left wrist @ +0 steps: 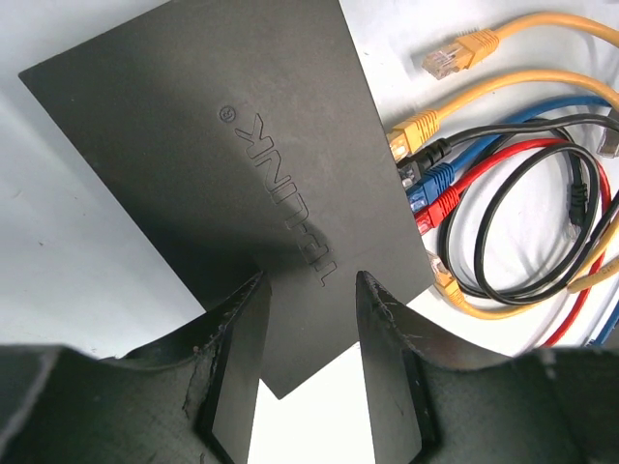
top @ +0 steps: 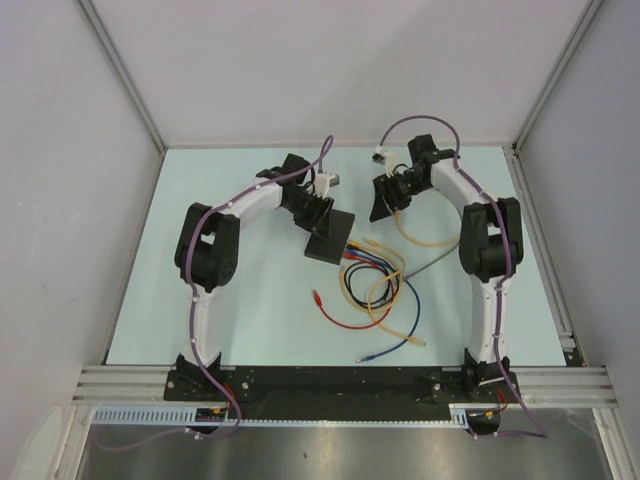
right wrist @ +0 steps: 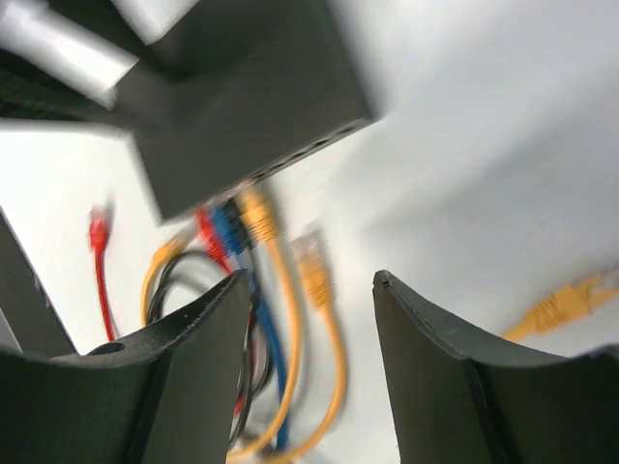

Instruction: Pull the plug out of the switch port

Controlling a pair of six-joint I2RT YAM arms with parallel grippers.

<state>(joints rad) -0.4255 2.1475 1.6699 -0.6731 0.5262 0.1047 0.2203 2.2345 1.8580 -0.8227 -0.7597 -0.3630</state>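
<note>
Top external view, from the left: the left gripper [top: 318,214] reaches down onto the switch [top: 331,243], which lies flat on the table [top: 200,200]. The left wrist view shows the left gripper's two fingers [left wrist: 240,338] partly closed on either side of the switch's near corner, pinning the box in place. Along the switch's socket edge, four plugs sit in a row with their bodies against the sockets: a yellow plug [left wrist: 411,130], a black plug [left wrist: 432,153], a blue plug [left wrist: 432,180] and a red plug [left wrist: 435,205]. These look seated. Just off the yellow end of that row lies a loose yellow plug [left wrist: 450,58], apart from the switch with its clear tip exposed. Another loose yellow one [left wrist: 441,268] lies close beside the switch's corner past the red plug. Right of the switch, the tangle of cables [top: 378,290] spreads over the table. Further right and above the switch hangs the right gripper [top: 385,200]. Its own view is blurred, but the jaws stand well apart with nothing between them, and the loose yellow plug shows on the table just beyond. Judging by this, one pull looks finished. Whether any seated plug is still meant to come out I cannot tell.
</note>
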